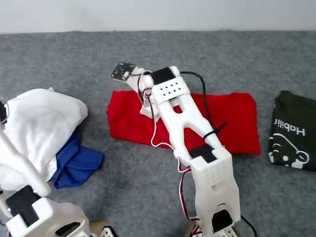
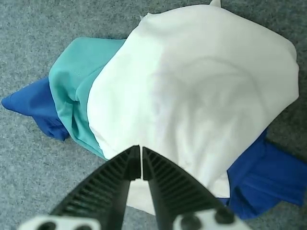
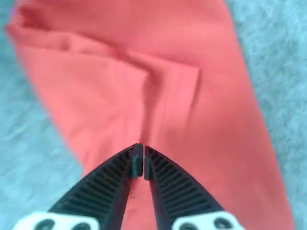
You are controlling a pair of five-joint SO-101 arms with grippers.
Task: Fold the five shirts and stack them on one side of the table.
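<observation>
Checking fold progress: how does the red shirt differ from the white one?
The red shirt lies flat as a long folded band; the white shirt is a rumpled mound. The red shirt lies alone; the white shirt sits atop a blue shirt and a teal shirt. Shared: shut jaws above each, right gripper over red, left gripper over white.

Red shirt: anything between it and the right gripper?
Nothing visible. The right gripper, shut, hangs directly over the red shirt, with only bare red cloth at its tip.
</observation>
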